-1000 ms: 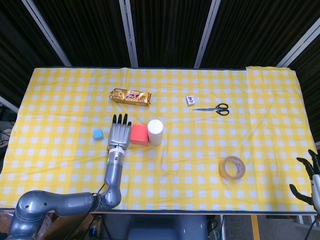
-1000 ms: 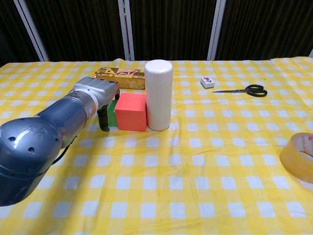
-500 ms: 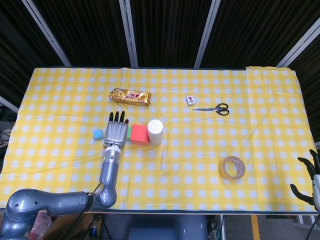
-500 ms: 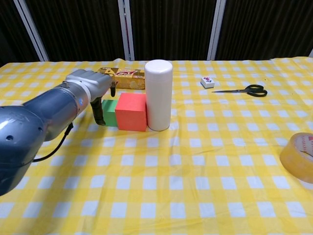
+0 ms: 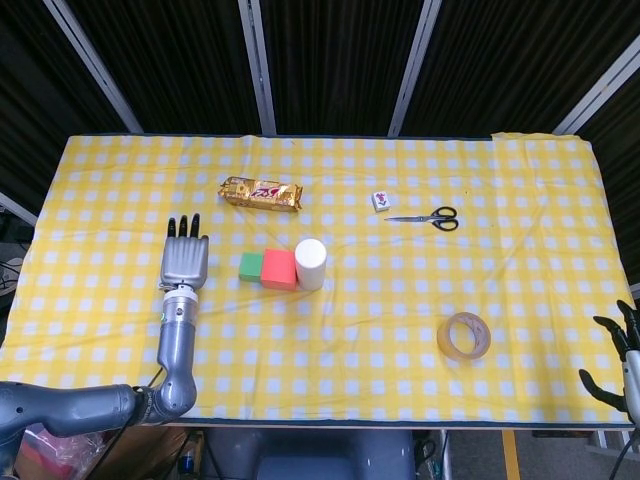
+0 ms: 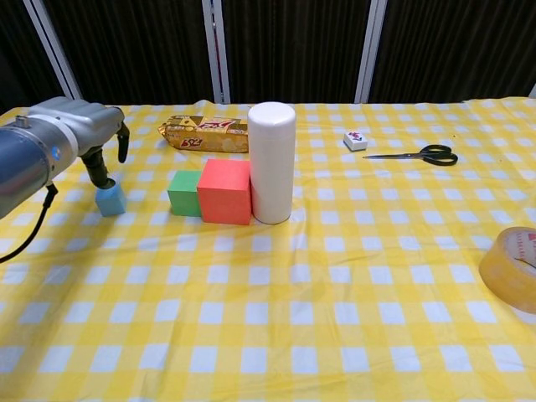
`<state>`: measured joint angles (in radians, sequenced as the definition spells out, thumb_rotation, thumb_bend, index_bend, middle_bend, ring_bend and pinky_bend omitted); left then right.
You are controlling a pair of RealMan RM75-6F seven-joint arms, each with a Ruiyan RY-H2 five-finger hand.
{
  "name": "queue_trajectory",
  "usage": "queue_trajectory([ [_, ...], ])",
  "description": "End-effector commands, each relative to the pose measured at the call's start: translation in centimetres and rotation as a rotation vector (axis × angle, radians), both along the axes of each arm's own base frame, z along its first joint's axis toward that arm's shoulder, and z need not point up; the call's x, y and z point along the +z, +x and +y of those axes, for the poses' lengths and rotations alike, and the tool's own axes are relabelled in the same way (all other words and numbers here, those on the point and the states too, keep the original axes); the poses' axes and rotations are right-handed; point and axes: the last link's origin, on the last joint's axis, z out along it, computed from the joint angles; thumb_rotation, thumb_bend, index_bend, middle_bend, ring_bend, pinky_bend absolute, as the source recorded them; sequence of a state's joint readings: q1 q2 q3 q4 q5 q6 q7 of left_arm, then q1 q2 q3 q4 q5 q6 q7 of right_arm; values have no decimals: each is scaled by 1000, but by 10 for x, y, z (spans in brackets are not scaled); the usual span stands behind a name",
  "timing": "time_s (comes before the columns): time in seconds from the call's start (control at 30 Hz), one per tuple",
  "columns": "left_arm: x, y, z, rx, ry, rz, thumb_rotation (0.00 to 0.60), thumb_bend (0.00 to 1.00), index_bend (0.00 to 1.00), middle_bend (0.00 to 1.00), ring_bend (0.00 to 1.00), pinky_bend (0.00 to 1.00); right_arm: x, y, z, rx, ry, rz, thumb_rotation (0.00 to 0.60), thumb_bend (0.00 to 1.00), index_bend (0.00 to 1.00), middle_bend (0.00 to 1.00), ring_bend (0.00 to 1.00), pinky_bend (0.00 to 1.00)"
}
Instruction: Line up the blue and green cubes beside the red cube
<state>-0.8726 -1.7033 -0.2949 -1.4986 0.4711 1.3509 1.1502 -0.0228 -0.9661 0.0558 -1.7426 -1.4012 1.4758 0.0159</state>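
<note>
Your left robot hand (image 6: 75, 126) hangs over the small blue cube (image 6: 110, 200), fingers pointing forward above it, not clearly gripping. The small green cube (image 6: 184, 193) already touches the red cube (image 6: 224, 192); blue sits well left of both. Right robot hand (image 5: 618, 345) idles open, far off.

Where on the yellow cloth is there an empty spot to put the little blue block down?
Bare cloth lies just left of the green cube, between it and the left robot hand. The wide stretch between the white cylinder and tape roll is free too. It's crowded where the green cube, red cube and cylinder sit together.
</note>
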Motion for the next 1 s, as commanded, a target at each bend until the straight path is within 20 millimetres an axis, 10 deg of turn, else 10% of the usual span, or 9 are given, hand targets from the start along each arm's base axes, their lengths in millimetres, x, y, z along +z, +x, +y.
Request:
queue_trajectory([
  [0.03,0,-12,-3,26,6,15,600,392,420,0,0,0,-1,-1,0,-3,3,-1,600,317,212,0,0,0],
  [1.0,6,-51,-16,72,119,-7,600,270,338,0,0,0,-6,-5,-5,-18,43,-30,600,317,212,0,0,0],
])
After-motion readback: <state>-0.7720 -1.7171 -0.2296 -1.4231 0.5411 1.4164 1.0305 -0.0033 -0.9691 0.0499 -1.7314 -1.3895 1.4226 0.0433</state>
